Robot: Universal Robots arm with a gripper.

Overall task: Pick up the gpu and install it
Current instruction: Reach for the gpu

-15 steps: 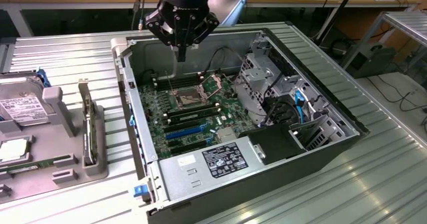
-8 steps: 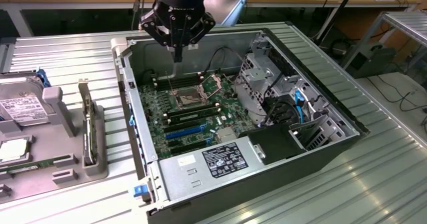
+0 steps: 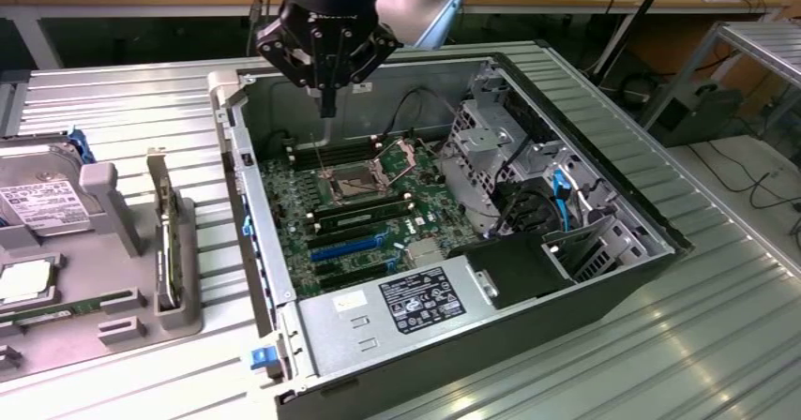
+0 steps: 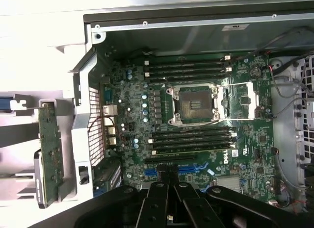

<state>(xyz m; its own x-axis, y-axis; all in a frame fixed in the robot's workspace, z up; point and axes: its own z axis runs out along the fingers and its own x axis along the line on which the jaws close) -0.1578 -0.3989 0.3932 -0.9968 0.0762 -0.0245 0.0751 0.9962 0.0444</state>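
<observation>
The gpu [image 3: 163, 251] stands on its edge in a slot of the grey holder tray [image 3: 126, 331], at the exterior view's left, outside the computer case [image 3: 501, 345]. In the wrist view the gpu [image 4: 50, 144] appears as a thin greenish board with a metal bracket at one end, beside the case wall. My gripper [image 3: 328, 109] hangs above the open case near its far rim, over the motherboard [image 3: 363, 204]. Its black fingers [image 4: 157, 196] are shut together with nothing between them, well away from the gpu.
A silver hard drive with a white label [image 3: 44, 204] and a narrow green memory stick [image 3: 63, 307] also lie in the tray. Inside the case are the CPU socket [image 4: 196, 103], blue expansion slots [image 4: 159, 172], a drive cage [image 3: 501, 148] and cables [image 3: 557, 204].
</observation>
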